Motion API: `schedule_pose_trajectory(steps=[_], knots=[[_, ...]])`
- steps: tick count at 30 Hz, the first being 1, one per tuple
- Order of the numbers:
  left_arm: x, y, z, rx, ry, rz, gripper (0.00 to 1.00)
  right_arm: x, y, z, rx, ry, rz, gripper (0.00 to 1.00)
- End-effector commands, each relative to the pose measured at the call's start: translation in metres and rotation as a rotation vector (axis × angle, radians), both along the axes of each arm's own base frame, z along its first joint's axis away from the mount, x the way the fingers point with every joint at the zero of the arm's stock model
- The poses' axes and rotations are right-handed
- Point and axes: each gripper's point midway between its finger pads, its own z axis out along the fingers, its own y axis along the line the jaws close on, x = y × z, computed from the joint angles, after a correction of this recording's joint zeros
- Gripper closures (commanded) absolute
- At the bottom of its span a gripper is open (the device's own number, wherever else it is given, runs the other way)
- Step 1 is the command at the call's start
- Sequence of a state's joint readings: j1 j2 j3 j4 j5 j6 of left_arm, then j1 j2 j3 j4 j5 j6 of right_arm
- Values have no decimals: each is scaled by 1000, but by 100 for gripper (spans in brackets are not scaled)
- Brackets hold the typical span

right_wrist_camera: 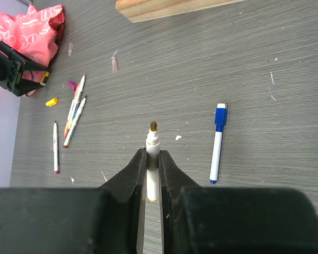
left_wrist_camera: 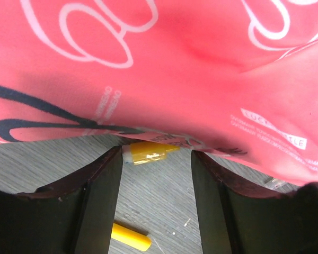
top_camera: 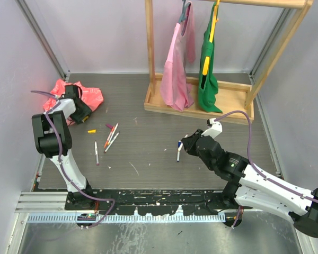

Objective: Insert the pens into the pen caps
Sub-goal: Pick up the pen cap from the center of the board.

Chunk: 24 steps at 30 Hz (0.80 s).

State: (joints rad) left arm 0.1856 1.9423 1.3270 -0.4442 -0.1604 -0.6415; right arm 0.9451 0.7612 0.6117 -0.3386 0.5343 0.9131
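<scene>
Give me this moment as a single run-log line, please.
left gripper: open, straddling yellow cap by red bag | right gripper: shut on uncapped pen | blue pen: capped, on table

Uncapped white pen [right_wrist_camera: 153, 138], tip forward, sits clamped in the right end effector [right_wrist_camera: 152, 156]. A blue-capped pen [right_wrist_camera: 217, 143] lies beside it on the bench [right_wrist_camera: 201, 69]. A cluster of pens [right_wrist_camera: 75, 108] and a yellow cap [right_wrist_camera: 52, 101] lie close together.

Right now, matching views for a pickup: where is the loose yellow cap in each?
Top external: yellow cap left of centre, below the red bag.
Left wrist: cap at bottom edge, left of centre.
Right wrist: cap upper left, near the bag.
Shared landmark: the red bag.
</scene>
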Motion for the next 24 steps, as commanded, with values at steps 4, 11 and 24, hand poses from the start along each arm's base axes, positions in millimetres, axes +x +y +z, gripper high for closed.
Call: schedule_pose_trajectory(steps=[4, 11, 24], knots=[[16, 13, 7, 43, -3, 0, 45, 7, -4, 12, 6, -36, -29, 100], [12, 14, 6, 47, -1, 3, 54, 8, -2, 12, 3, -31, -26, 100], [-5, -12, 19, -22, -54, -39, 66, 5, -4, 10, 18, -28, -30, 100]])
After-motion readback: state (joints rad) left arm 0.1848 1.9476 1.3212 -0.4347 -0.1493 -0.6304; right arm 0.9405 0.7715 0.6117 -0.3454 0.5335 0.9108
